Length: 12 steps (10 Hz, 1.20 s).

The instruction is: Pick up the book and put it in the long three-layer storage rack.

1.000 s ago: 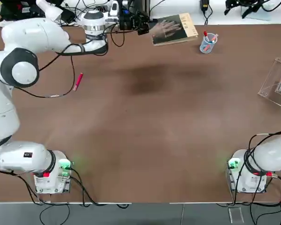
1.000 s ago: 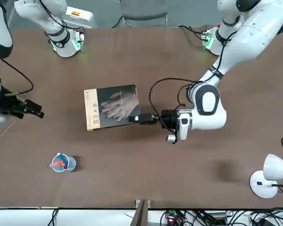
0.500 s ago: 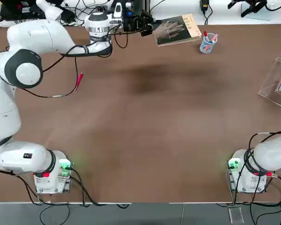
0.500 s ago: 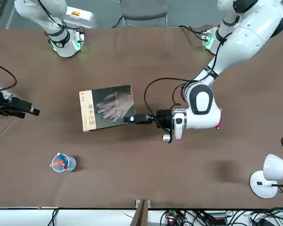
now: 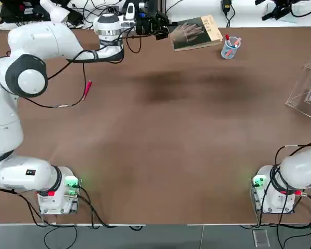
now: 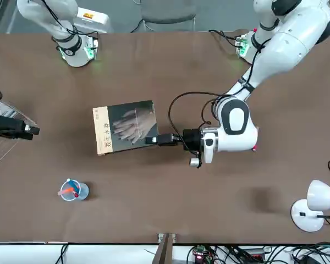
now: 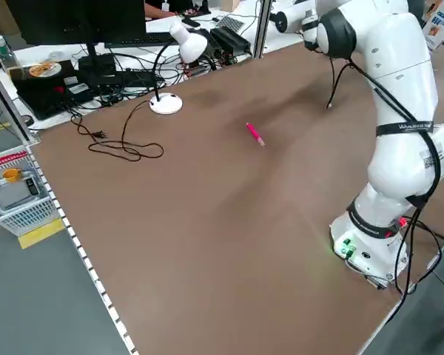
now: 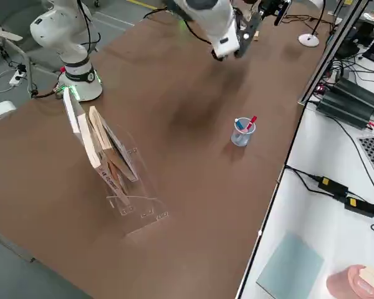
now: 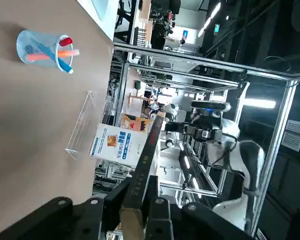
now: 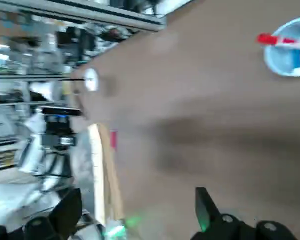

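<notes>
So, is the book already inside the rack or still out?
Out: the left gripper holds the book above the table, apart from the rack.

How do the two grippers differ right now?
The left gripper is shut on the book, holding it by one edge near the table's middle; the right gripper is open and holds nothing. The left one points level toward the right one, which hangs near the rack at the table's side. Both are black two-finger grippers.
</notes>
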Each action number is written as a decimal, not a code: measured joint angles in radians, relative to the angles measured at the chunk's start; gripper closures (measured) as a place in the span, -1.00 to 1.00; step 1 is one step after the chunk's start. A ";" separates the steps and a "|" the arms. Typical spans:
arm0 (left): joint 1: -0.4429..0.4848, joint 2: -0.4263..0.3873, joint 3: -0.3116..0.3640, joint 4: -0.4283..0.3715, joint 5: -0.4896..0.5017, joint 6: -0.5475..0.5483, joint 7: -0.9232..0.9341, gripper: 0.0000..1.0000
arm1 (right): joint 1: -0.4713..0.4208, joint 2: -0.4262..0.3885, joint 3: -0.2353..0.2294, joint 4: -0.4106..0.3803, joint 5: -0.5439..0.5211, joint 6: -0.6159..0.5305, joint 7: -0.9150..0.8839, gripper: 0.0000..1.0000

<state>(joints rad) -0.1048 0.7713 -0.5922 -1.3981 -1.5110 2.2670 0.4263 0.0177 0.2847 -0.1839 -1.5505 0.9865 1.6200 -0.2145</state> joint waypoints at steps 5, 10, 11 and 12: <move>0.000 0.003 0.000 0.001 0.000 0.000 0.000 0.91 | 0.003 0.114 -0.004 -0.093 0.337 -0.006 -0.103 -1.00; 0.000 0.004 0.000 0.002 0.000 0.000 0.000 0.91 | 0.032 0.152 0.004 -0.181 0.566 -0.019 -0.116 -1.00; 0.000 0.004 0.000 0.002 0.000 0.000 0.000 0.91 | 0.043 0.152 0.008 -0.193 0.590 -0.019 -0.108 -1.00; 0.000 0.004 0.000 0.002 0.000 0.000 0.000 0.91 | 0.052 0.152 0.015 -0.200 0.605 -0.019 -0.095 -1.00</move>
<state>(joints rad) -0.1053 0.7755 -0.5918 -1.3963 -1.5110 2.2671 0.4263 0.0699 0.4367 -0.1689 -1.7507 1.5915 1.6012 -0.3090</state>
